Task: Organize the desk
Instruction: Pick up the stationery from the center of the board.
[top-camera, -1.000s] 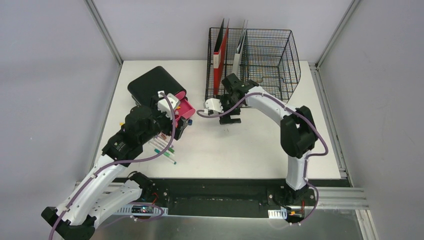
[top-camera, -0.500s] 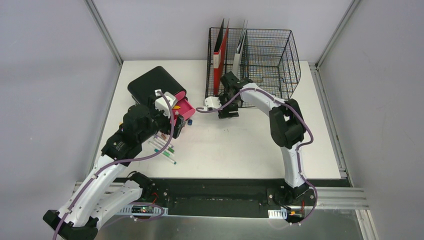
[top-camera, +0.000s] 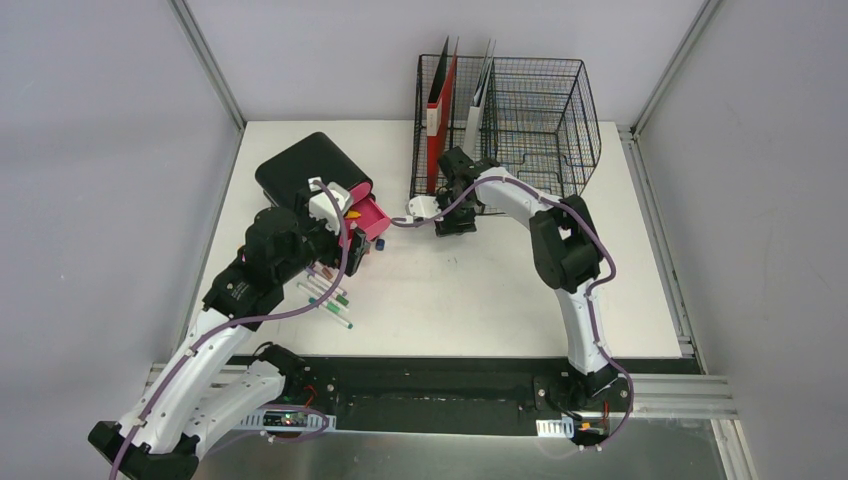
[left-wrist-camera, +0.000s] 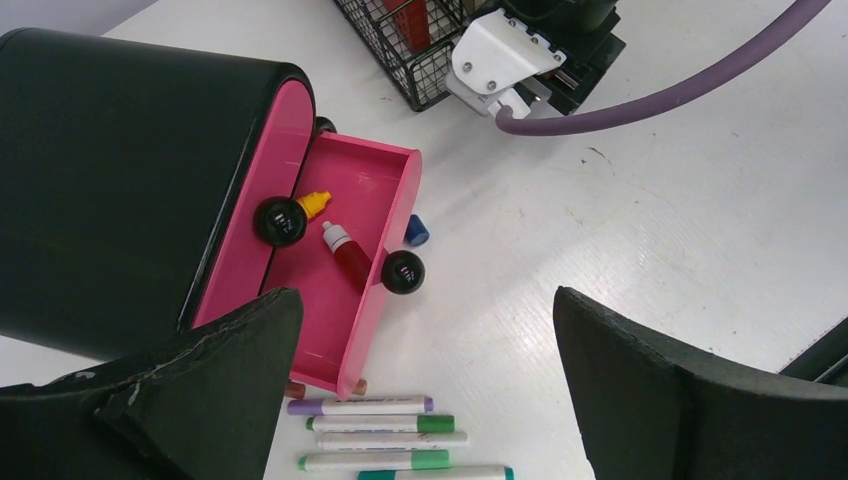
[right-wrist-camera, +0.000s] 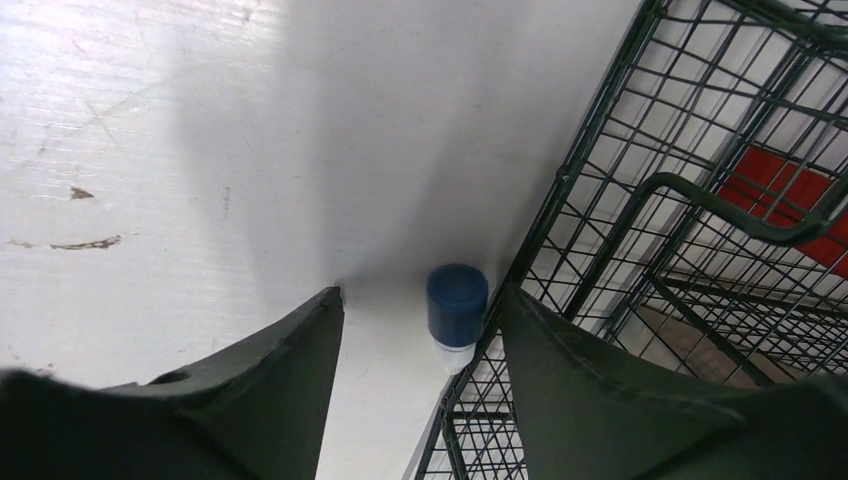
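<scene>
On the white desk (top-camera: 500, 300) a small blue-capped bottle (right-wrist-camera: 456, 312) stands against the front wire of the black mesh rack (right-wrist-camera: 640, 230). My right gripper (right-wrist-camera: 420, 300) is low over it, open, one finger on each side; the left finger is clear of the bottle. The top view has this gripper (top-camera: 450, 222) at the rack's front left corner. My left gripper (left-wrist-camera: 428, 310) hangs wide open and empty above the desk, beside a pink drawer (left-wrist-camera: 375, 165) pulled out of a black box (left-wrist-camera: 110, 180). A red bottle (left-wrist-camera: 350, 257) and a yellow-capped one (left-wrist-camera: 315, 203) lie in the drawer.
Several markers (left-wrist-camera: 380, 435) lie side by side in front of the drawer. A small blue-capped item (left-wrist-camera: 417, 230) sits by the drawer's right wall. The rack (top-camera: 520, 110) holds red folders (top-camera: 440, 115) upright at its left. Grey walls and aluminium rails border the desk.
The right arm has come down at the rack's front corner, and its jaws have narrowed around the blue-capped bottle. The left arm has barely shifted.
</scene>
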